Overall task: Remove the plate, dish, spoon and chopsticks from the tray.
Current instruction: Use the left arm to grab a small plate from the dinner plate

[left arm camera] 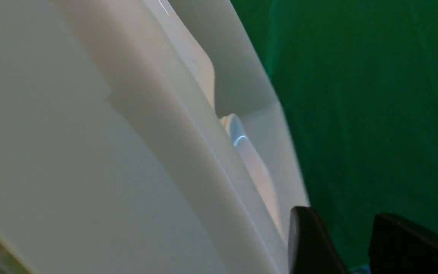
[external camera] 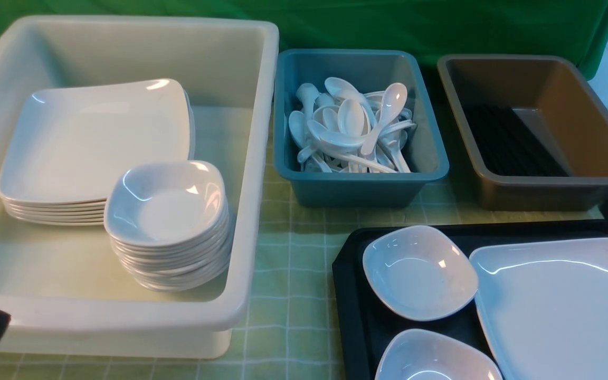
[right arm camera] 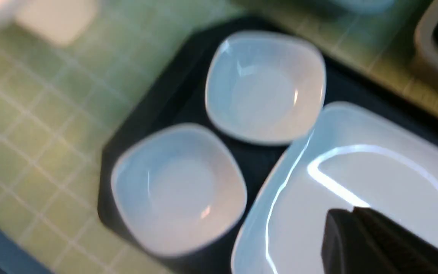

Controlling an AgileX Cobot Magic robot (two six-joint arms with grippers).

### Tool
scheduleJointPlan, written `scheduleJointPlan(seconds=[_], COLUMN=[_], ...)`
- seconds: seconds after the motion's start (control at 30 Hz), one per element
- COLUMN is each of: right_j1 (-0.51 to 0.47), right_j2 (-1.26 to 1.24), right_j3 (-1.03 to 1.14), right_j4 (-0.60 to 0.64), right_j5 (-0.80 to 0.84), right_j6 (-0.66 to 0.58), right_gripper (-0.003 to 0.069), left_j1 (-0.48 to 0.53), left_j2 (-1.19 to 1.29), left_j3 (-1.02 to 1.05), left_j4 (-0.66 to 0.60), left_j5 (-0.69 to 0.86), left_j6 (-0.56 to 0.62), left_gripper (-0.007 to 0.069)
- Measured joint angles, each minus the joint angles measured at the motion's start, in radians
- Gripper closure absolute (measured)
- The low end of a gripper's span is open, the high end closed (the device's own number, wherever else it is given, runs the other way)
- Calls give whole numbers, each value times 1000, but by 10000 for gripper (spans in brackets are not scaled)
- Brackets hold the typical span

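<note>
The black tray (external camera: 349, 274) lies at the near right and carries the large white plate (external camera: 562, 306) and two small white dishes, one farther (external camera: 419, 272) and one nearer (external camera: 436, 359). In the right wrist view my right gripper (right arm camera: 352, 211) hangs shut and empty over the plate (right arm camera: 299, 213), beside both dishes (right arm camera: 266, 85) (right arm camera: 177, 188). My left gripper (left arm camera: 340, 217) is open and empty, close to the outer wall of the white tub (left arm camera: 89, 152). White spoons (external camera: 357, 126) fill the blue tub and black chopsticks (external camera: 510, 142) lie in the brown tub. None shows on the part of the tray in view.
A big white tub (external camera: 262, 158) at the left holds a stack of large plates (external camera: 93, 142) and a stack of small dishes (external camera: 169, 211). The blue tub (external camera: 359, 184) and brown tub (external camera: 541, 192) stand behind the tray. Green checked cloth covers the table.
</note>
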Motion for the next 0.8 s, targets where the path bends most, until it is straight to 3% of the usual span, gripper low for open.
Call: scheduleJointPlan(seconds=[0.17, 0.3, 0.4, 0.43, 0.6, 0.63, 0.67, 0.73, 0.8], right_j1=[0, 0, 0, 0, 0, 0, 0, 0, 0], right_j2=[-153, -247, -317, -321, -332, -332, -332, -332, -332], right_j3=[176, 228, 238, 238, 238, 239, 239, 239, 239], right_j4=[-65, -83, -100, -102, -108, -109, -109, -109, -109], right_j5=[-27, -61, -83, -83, -87, -87, -87, -88, -90], right_j6=[1, 1, 15, 18, 35, 37, 41, 46, 49], right_gripper=[648, 648, 645, 645, 643, 643, 641, 641, 641], left_j1=[0, -14, -28, -28, -28, -28, -29, -34, -60], left_j2=[0, 0, 79, 89, 425, 533, 659, 817, 922], left_j3=[0, -58, -313, -329, -688, -756, -810, -847, -859], left_j4=[-133, -171, -105, -91, 75, 88, 87, 37, -34], left_j5=[-58, 0, 167, 191, 614, 762, 914, 1041, 1063], left_j6=[-54, -49, 64, 72, 157, 197, 263, 359, 435], left_gripper=[405, 461, 592, 602, 638, 639, 641, 643, 642])
